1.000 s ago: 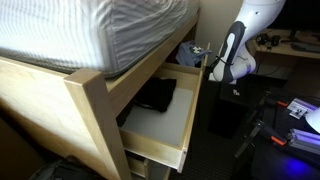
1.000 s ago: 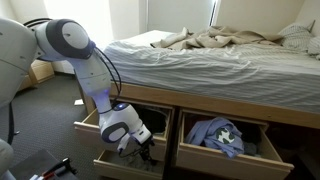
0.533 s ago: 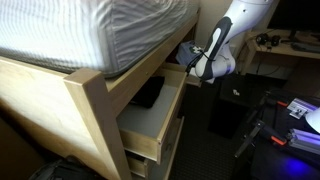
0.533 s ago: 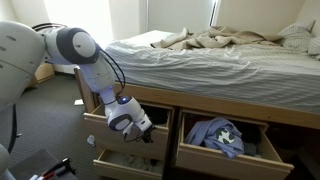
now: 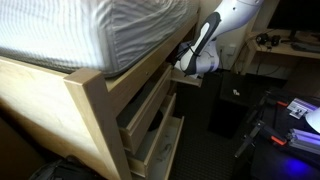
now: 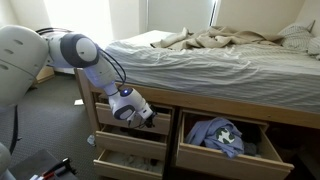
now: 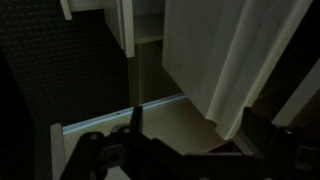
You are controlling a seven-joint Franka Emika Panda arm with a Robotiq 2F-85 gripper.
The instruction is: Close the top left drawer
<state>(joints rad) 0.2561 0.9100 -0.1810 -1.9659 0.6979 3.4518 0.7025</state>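
The wide, shallow light-wood top left drawer [image 6: 105,122] sits nearly flush in the pale wooden bed frame [image 5: 95,110], and only a narrow dark gap shows behind its front. Just below it, the lower light-wood drawer [image 6: 125,168] juts out and blocks a low approach. Beside it, the open wooden drawer holding blue clothes [image 6: 222,140] projects as well. The dark grey carpet [image 6: 60,130] before the top left drawer lies free. A black box [image 5: 225,112] stands farther out.

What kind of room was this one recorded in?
Probably a bedroom: a bed with rumpled bedding, and clothes lying in an open wooden drawer built in beneath it.
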